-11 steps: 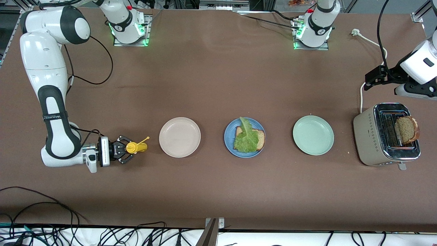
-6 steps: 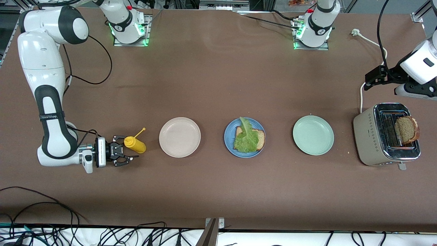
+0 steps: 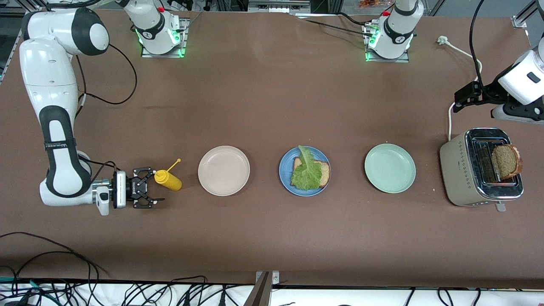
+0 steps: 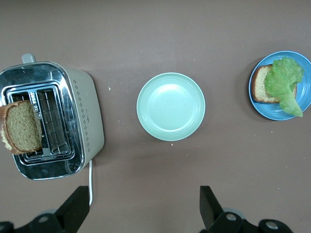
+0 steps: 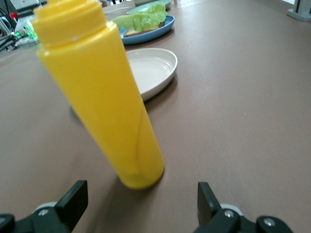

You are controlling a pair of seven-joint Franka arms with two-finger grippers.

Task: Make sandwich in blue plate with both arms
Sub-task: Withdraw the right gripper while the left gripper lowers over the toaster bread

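No writing is being made out, apart from a small label on the right arm's black strap, too tiny to be read.

The right gripper (image 3: 149,188) is being held low over the table at the right arm's end, w/ the arm bent down and the wrist lying sideways. Its fingers (image 5: 73,196) are being kept spread wide, w/ nothing between them. The yellow bottle (image 3: 168,179) is standing on the table just beside the fingertips, not being touched.

The left gripper (image 3: 461,98) is being held up over the table near the toaster (image 3: 476,170), waiting; its fingers (image 4: 77,206) are being kept spread apart too, and nothing is being held.

Things counted: 3 plates in a row, 2 bread slices, 1 lettuce leaf (image 3: 307,170), 1 bottle, 1 toaster.

The blue plate (image 3: 284,172) is sitting in the middle, between the beige plate (image 3: 224,171) and the green plate (image 3: 390,168). One bread slice (image 3: 324,172) is lying on it w/ the lettuce on top. The 2nd slice (image 3: 505,161) is sticking up out of the toaster.
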